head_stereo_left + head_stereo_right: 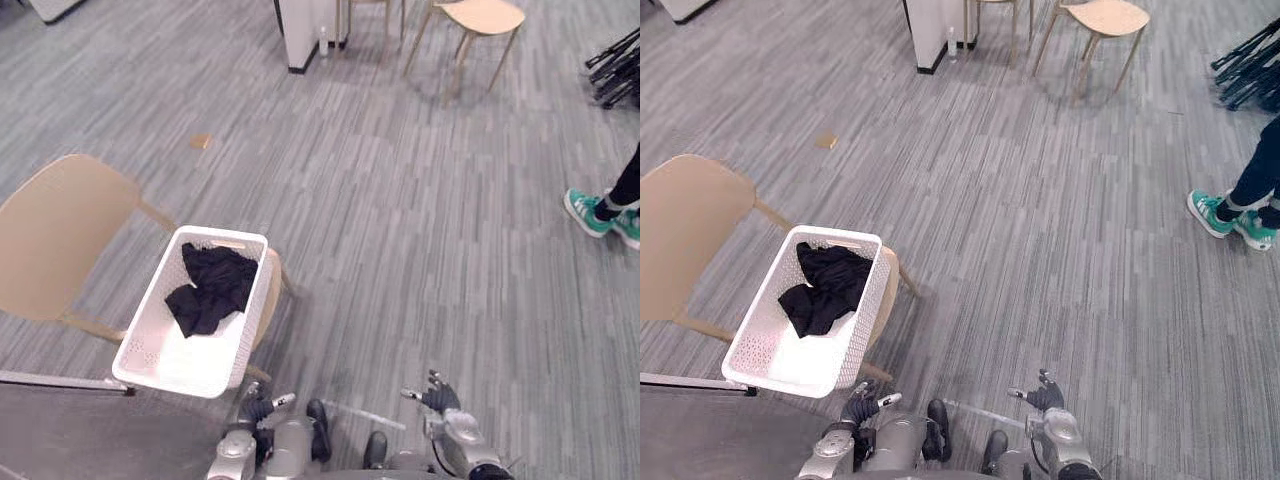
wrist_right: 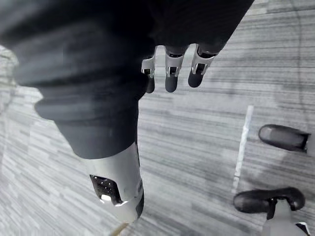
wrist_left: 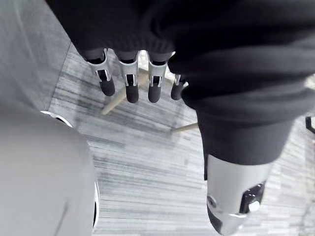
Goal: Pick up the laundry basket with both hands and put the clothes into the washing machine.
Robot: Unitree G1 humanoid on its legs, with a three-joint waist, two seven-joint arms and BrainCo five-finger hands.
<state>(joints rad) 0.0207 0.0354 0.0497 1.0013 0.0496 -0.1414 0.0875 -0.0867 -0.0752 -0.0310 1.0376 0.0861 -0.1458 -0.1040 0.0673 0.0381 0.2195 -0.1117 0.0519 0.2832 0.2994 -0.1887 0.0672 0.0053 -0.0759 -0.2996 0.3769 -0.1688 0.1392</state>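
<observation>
A white perforated laundry basket [image 1: 150, 345] rests on the seat of a tan wooden chair [image 1: 55, 240] at the left. Black clothes [image 1: 210, 285] lie bunched in the basket's far half. My left hand [image 1: 255, 405] hangs low just in front of the basket's near corner, apart from it. In the left wrist view its fingers [image 3: 128, 81] are relaxed over bare floor and hold nothing. My right hand [image 1: 440, 395] is farther right above the floor, and its fingers [image 2: 170, 73] are also loose and empty.
A second tan chair [image 1: 485, 20] and a white cabinet [image 1: 300, 30] stand at the back. A person's leg in teal shoes [image 1: 600, 210] is at the right edge, with black stands [image 1: 620, 65] behind. A small brown scrap [image 1: 201, 141] lies on the grey plank floor.
</observation>
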